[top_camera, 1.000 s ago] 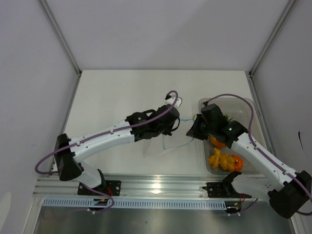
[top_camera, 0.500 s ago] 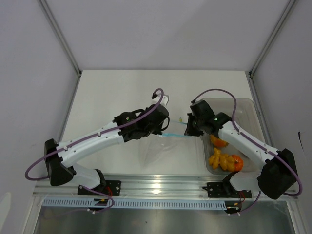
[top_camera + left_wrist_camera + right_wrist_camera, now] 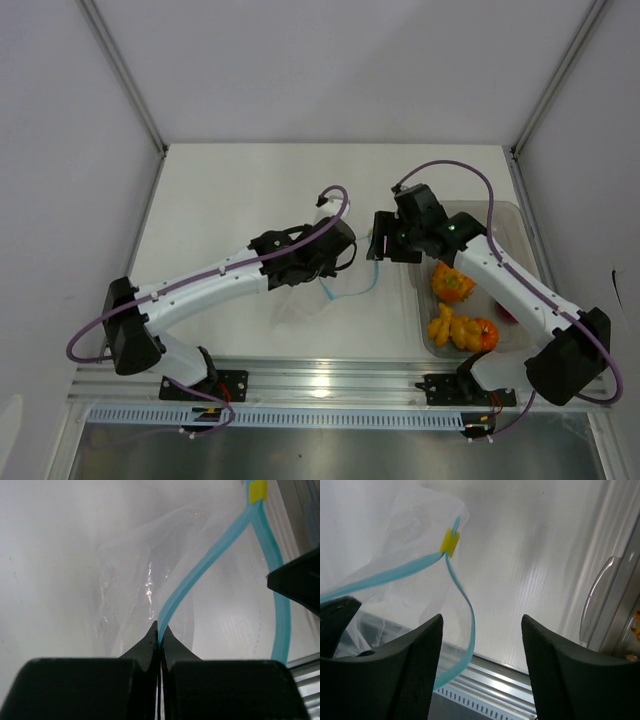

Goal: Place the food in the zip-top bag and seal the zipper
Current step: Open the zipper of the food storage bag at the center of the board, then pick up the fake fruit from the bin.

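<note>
"Left pincer [image 3: 159, 630]?"
"I had it clenched on the zipper [image 3: 212, 555], with the zip-top bag [image 3: 125, 585] hanging from it."
"Right pincer [image 3: 481, 665]?"
"Released, the strip looping loose between its fingers. Food [image 3: 458, 325] lay rightward in the bin [image 3: 505, 215]."

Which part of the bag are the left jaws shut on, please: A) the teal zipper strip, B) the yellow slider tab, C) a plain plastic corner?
A: the left wrist view shows the left jaws pinching the teal zipper strip, with the yellow slider tab apart from them, farther along it.
</note>
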Controlling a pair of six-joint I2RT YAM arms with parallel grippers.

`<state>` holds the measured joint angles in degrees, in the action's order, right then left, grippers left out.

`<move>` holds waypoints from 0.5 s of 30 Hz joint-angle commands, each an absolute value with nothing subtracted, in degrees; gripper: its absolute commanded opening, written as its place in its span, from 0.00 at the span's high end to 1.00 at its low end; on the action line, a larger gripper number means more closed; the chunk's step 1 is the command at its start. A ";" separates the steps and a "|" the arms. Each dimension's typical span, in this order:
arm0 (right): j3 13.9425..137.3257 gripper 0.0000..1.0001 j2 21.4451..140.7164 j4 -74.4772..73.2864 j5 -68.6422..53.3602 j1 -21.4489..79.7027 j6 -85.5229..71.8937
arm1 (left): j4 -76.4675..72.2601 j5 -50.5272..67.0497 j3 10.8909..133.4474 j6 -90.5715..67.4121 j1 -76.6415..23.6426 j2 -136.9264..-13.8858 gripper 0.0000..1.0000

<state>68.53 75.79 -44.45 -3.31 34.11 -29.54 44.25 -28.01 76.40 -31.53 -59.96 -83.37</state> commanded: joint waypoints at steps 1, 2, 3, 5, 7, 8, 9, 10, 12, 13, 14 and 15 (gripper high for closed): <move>72.42 0.32 72.08 -50.17 -3.96 33.84 -28.39 | 42.98 -30.50 80.24 -32.52 -59.33 -84.99 0.99; 72.68 0.32 71.29 -51.14 -3.69 33.84 -28.56 | 42.98 -30.76 80.51 -32.52 -59.33 -85.69 0.99; 73.56 0.31 69.19 -52.20 -2.04 33.75 -29.09 | 42.89 -30.76 81.03 -32.43 -59.24 -85.95 0.99; 74.61 0.25 66.90 -56.15 -0.36 33.05 -30.05 | 42.37 -30.32 81.30 -32.34 -58.80 -86.57 0.99; 76.19 0.16 63.83 -59.83 2.00 29.55 -30.67 | 41.58 -29.97 81.47 -31.82 -58.62 -86.84 0.99; 76.64 0.15 62.94 -60.72 1.93 27.53 -30.50 | 41.40 -29.71 81.65 -31.73 -58.28 -87.01 0.99; 76.99 0.15 62.41 -61.34 1.59 25.42 -30.24 | 41.22 -29.18 82.09 -31.29 -58.18 -87.36 0.99; 77.25 0.15 61.79 -62.22 0.71 20.44 -29.10 | 41.13 -29.09 82.26 -31.03 -58.10 -87.62 0.99; 77.61 0.14 61.52 -63.36 -1.22 14.53 -28.04 | 41.48 -28.92 83.57 -30.33 -57.92 -88.06 0.99; 77.78 0.14 61.78 -63.80 -1.93 9.19 -26.82 | 41.57 -28.92 83.67 -30.15 -57.83 -88.24 0.99; 77.26 0.14 62.40 -63.55 -3.59 6.79 -26.20 | 41.66 -28.92 83.76 -29.89 -57.83 -88.24 0.99; 76.73 0.14 62.92 -63.20 -4.39 4.59 -25.67 | 41.49 -28.83 83.93 -29.53 -57.83 -88.33 0.99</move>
<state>76.47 61.19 -59.92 -1.76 10.17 -28.51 42.83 -28.77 80.93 -30.96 -58.30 -88.03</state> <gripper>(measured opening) 0.858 0.005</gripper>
